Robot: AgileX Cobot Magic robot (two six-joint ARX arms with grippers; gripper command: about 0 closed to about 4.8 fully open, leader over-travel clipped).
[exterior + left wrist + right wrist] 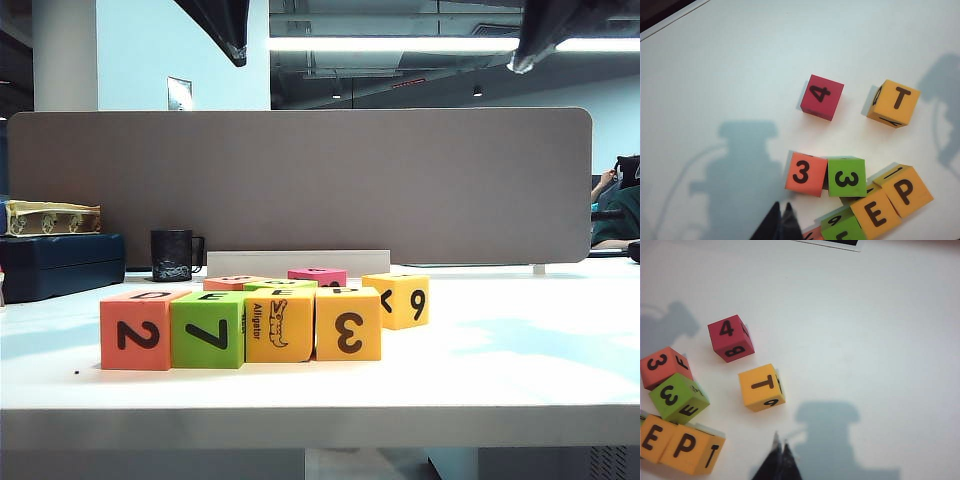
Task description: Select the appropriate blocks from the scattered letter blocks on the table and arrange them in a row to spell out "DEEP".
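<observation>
Hanging well above the table [520, 370], the left gripper [780, 216] has its jaws pressed together on nothing, and the right gripper [780, 450] likewise shows its two dark tips meeting, empty. Below them, near the table's front edge, stands the row: a red-orange cube [139, 331], a lime-green cube [209, 330], a yellow cube [278, 325] with the alligator drawing and an amber cube [348, 324], each touching the next; from above, the last two tops read E and P. Behind the row sit a second red-orange cube [806, 174] and a second green cube [846, 177], both showing 3, with the pink cube [822, 97] and the amber T cube [894, 103] further back and apart. The cubes look like light, squashy foam with matte faces; I judge a grip across two opposite flat sides, square-on, would hold best.
</observation>
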